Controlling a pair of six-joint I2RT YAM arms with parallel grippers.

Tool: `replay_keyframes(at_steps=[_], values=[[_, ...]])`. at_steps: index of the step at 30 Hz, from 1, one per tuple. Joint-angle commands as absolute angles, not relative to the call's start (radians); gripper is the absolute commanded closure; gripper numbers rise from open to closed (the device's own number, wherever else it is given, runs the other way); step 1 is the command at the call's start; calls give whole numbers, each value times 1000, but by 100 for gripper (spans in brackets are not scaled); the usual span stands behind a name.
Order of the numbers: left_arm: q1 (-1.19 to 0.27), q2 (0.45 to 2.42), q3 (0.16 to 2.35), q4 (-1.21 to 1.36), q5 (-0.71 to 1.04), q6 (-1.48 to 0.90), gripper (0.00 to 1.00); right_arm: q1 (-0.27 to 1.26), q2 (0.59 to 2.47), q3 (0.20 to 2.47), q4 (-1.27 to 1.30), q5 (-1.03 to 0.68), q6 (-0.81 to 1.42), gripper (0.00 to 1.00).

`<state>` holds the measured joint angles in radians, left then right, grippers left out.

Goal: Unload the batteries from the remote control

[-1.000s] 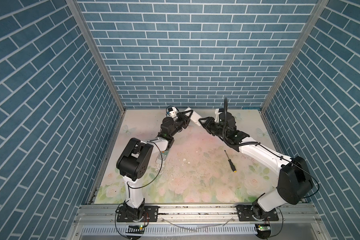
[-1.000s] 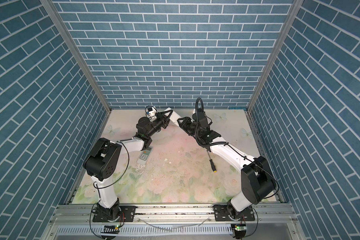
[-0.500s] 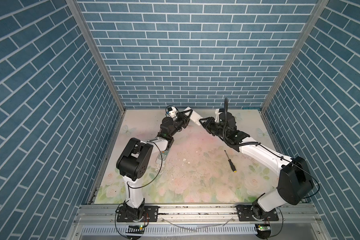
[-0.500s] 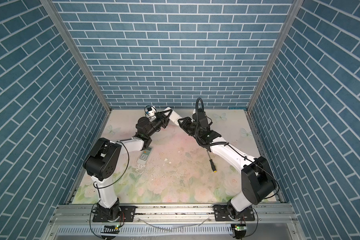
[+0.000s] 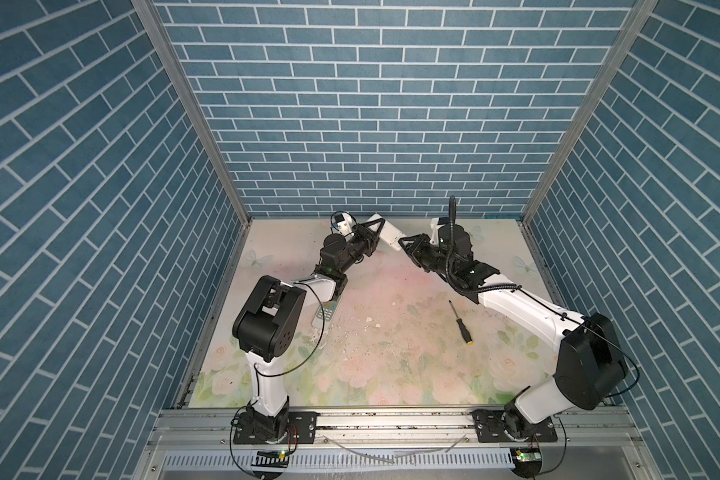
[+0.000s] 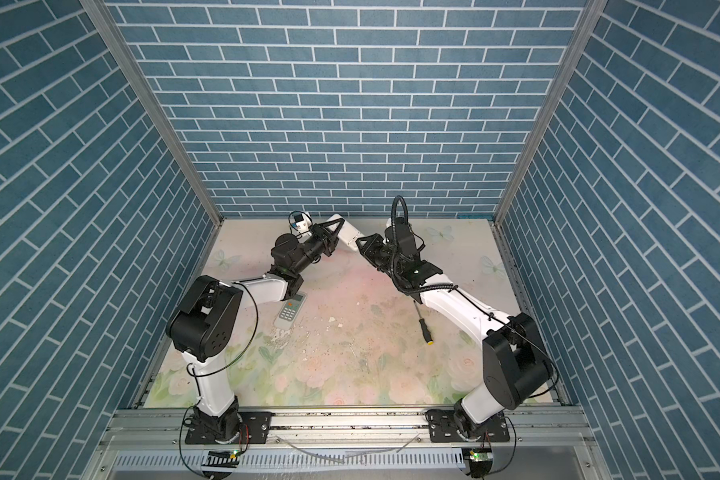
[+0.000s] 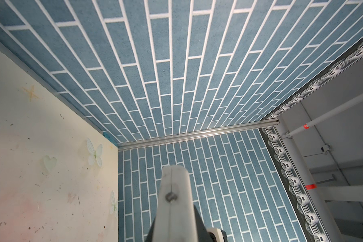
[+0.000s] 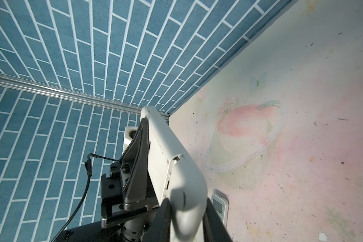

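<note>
Between left tool (image 5: 377,235), right tool (image 5: 404,244): remote (image 5: 390,237)

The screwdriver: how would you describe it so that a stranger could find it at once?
On the flowered table, look at the right half, beside the right arm's white forearm. The screwdriver lies there alone. Unlike the flat pale remote on the left side, it is a thin black stick with a yellow end.
</note>
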<state>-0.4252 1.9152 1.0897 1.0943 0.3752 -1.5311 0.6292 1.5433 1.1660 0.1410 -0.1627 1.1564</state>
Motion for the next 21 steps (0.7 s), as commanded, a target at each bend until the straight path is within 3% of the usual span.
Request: replay_keyframes(at_steps=[1, 21], values=[[-415, 1941, 1097, 1103, 370, -1504, 100, 634, 1496, 1148, 170, -173, 1173, 73], [-408, 1954, 1096, 1109, 373, -1502, 100, 634, 1505, 1146, 187, -184, 1193, 79]])
